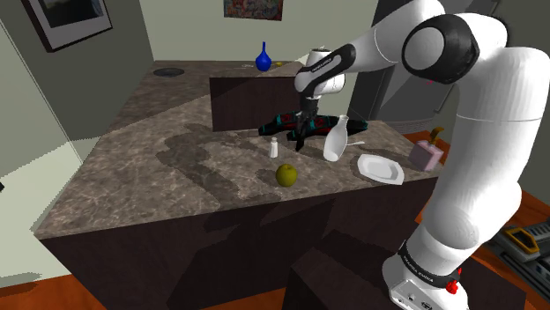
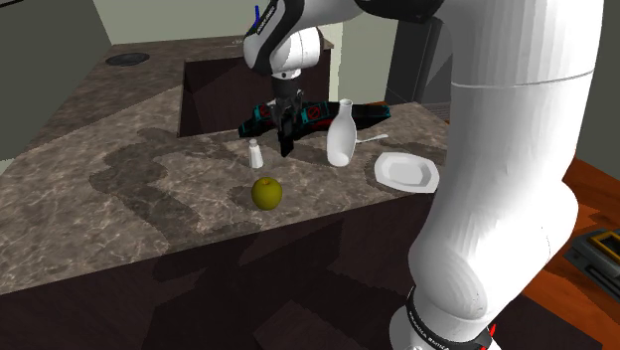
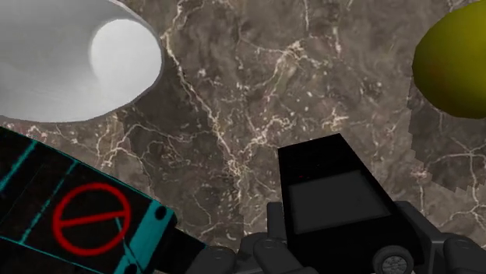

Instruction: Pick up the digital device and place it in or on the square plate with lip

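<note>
**Tabletop scene with the device already grasped.** The marbled tabletop (image 1: 159, 167) carries all the other items. The white arm (image 1: 476, 114) reaches over it from the stand.

The digital device (image 2: 313, 115) is a small black thing with a grey screen and a wheel. It is held in the gripper.

In the second exterior view, a white bottle (image 2: 341, 134) stands just beside a long black bar at 5 o'clock of its red prohibition mark. The white square plate (image 2: 405, 171) lies at 4 o'clock of the bottle, near it. A yellow-green apple (image 2: 265, 193) sits at 7 o'clock of the hand (image 2: 286, 147), and a small white shaker (image 2: 255, 153) at 8 o'clock.

In the wrist view the device stands off the middle, between the fingers, with bare tabletop beside it. The black bar's end covers the other side. The hand therefore reads as closed on the device.

**Handling (judged).**
- The device looks stiff, hard-cased and light, and its smooth faces are possibly slippery.
- It is best taken across its narrow width near mid-length, so that neither end droops or swings into the bottle.
- It looks smaller than the plate, so it would probably fit within the lip.
</note>
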Available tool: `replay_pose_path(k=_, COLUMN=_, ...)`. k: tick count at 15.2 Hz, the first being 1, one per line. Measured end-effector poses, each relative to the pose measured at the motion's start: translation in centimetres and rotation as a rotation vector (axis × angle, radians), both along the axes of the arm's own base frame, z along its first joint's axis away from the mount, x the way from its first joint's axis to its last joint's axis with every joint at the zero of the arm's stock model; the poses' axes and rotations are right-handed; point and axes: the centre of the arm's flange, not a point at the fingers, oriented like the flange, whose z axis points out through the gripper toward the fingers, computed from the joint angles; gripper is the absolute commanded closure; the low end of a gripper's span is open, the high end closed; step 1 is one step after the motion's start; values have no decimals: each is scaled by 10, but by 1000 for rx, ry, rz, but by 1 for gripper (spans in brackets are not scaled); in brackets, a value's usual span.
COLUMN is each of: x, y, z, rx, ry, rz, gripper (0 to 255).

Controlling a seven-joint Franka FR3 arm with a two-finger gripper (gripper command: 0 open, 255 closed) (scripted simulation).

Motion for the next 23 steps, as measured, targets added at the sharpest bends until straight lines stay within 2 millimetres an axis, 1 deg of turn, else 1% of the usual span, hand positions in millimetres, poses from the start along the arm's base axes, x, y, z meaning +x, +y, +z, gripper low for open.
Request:
replay_pose_path(k=2, x=-23, y=-20, z=-2, rx=0, ry=0, rz=0, gripper=255)
replay_pose_path(k=5, x=-49, y=-48, z=4, rx=0, ry=0, rz=0, gripper=255)
replay_pose_path(k=6, x=-58, y=-60, z=6, rx=0, ry=0, rz=-1, gripper=255)
replay_pose_path(k=8, x=-74, y=-76, z=10, rx=0, ry=0, rz=0, gripper=255)
replay_pose_path(k=15, x=-137, y=-144, z=13, rx=0, ry=0, rz=0, gripper=255)
replay_pose_path(k=19, x=-176, y=-186, z=19, rx=1, ry=1, rz=-1, gripper=255)
replay_pose_path(k=21, x=-194, y=-201, z=27, rx=1, ry=0, rz=0, gripper=255)
replay_pose_path(k=23, x=-210, y=-222, z=27, rx=0, ry=0, rz=0, gripper=255)
